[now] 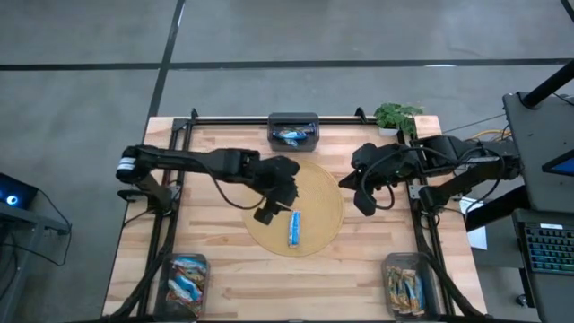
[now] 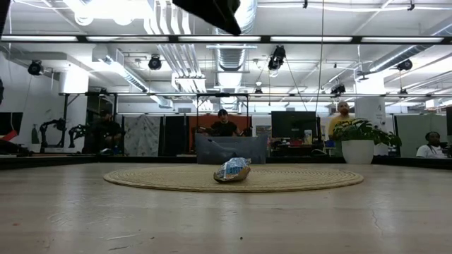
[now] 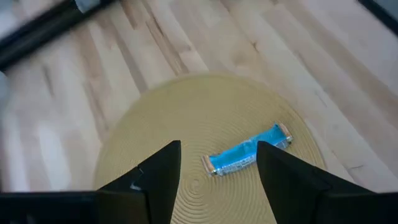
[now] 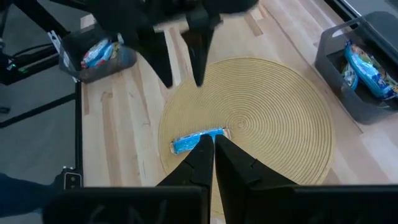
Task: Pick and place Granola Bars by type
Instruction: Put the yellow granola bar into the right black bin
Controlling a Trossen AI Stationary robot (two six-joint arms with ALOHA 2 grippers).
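Blue granola bar lying flat on round woven mat, mid worktop. Left tool released, fingers spread, hovering just left of bar. Right tool clenched, empty, at mat's right edge. Wrapper print unreadable.

High view: looks straight down on the whole worktop from well above.
Low view: sits at worktop height, facing level across the round mat into the room behind.
Left wrist view: looks steeply down on the mat, close.
Right wrist view: looks obliquely down across the mat, from farther off.
Shared: all four views hold the mat and the blue bar on it.
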